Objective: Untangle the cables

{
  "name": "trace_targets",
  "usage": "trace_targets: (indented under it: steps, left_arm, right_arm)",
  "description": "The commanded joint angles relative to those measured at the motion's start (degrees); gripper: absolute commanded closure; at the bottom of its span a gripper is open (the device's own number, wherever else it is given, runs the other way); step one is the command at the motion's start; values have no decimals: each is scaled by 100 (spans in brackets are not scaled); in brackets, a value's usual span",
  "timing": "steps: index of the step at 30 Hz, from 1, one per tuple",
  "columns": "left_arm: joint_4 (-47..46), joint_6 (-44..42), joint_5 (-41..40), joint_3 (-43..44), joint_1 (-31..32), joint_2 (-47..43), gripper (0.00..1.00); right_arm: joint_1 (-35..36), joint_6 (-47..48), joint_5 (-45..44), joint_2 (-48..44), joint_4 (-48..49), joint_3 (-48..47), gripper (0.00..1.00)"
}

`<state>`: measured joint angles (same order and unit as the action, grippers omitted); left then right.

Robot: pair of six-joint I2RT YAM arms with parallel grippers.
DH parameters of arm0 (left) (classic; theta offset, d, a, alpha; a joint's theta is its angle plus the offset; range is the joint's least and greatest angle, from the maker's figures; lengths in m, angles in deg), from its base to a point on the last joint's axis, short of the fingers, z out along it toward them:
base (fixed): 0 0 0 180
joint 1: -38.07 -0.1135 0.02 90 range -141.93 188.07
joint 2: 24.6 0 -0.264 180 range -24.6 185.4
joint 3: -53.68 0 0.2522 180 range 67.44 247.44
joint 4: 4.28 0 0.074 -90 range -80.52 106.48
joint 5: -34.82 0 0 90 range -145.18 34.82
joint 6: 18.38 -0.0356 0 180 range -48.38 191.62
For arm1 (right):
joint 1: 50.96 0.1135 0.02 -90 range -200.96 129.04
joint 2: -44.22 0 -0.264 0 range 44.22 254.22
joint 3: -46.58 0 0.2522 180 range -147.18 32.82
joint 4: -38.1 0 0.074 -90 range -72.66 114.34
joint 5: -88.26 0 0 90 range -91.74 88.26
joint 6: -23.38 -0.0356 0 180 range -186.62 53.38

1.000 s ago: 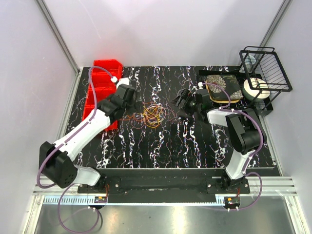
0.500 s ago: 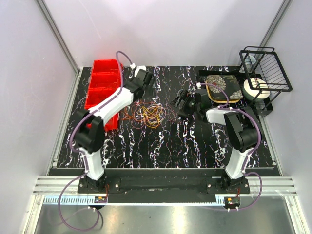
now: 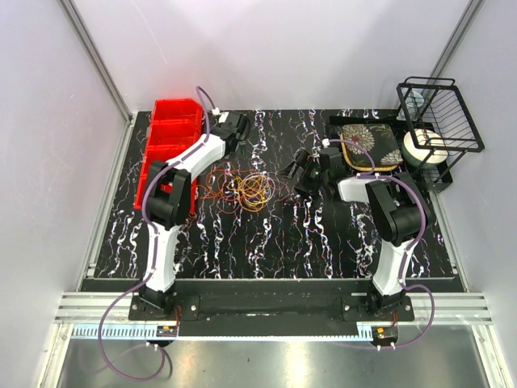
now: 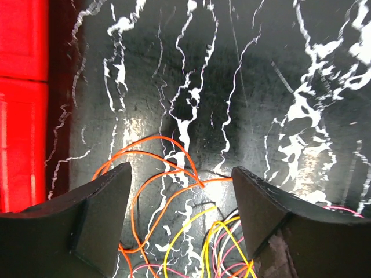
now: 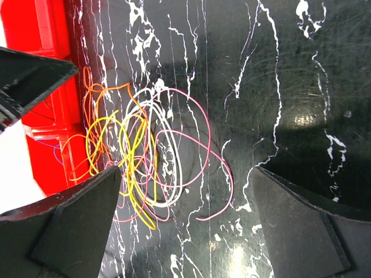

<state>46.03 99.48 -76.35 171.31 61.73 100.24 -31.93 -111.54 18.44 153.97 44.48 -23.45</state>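
Cables: did either end effector grip them?
— No. The left end effector and the right end effector both gaped, empty.
— And the tangle?
— It lay loose on the table between them, near the red bin.

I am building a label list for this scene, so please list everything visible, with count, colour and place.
cables: one tangle of many loops; orange, yellow, pink, white; table, left of middle
bin: one; red; far-left table edge
tray: one; dark floral, yellow rim; far right
rack: one; black wire; far-right corner
round object: one; white; under the rack
table: one; black, white veins
left tool: open, empty; beside the bin, over orange loops
right tool: open, empty; right of the tangle
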Motion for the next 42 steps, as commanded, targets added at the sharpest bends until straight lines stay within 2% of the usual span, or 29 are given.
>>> trace_targets:
  steps: [1,15,18,19,22,27,31,36,39,42]
  left_arm:
    - [-157,9,-2,10,51,32,31]
    - [-113,132,-10,-7,51,357,51]
    - [-96,167,-19,-25,51,366,65]
    - [-96,159,-10,-17,51,401,77]
    - [-17,106,-54,159,42,480,100]
    - [519,-105,-291,791,-10,69,100]
    - [747,-342,86,1441,-107,-775,100]
    - [748,-632,525,2698,-98,-1926,100]
    - [178,-755,877,2867,-98,-2776,100]
    - [-805,-913,1027,2420,-98,-3716,100]
  right_arm:
    - [40,-60,179,142,51,-262,0]
    - [40,-78,231,213,7,-323,0]
    - [40,-78,232,222,-1,-341,0]
    - [40,-78,232,222,-1,-341,0]
    - [40,-95,232,204,-10,-341,0]
    - [40,-60,223,134,-36,-314,0]
    - [31,-69,231,116,-37,-314,0]
    - [40,-78,249,108,-54,-323,0]
    - [40,-95,258,108,-54,-314,0]
    - [40,-104,284,116,-54,-323,0]
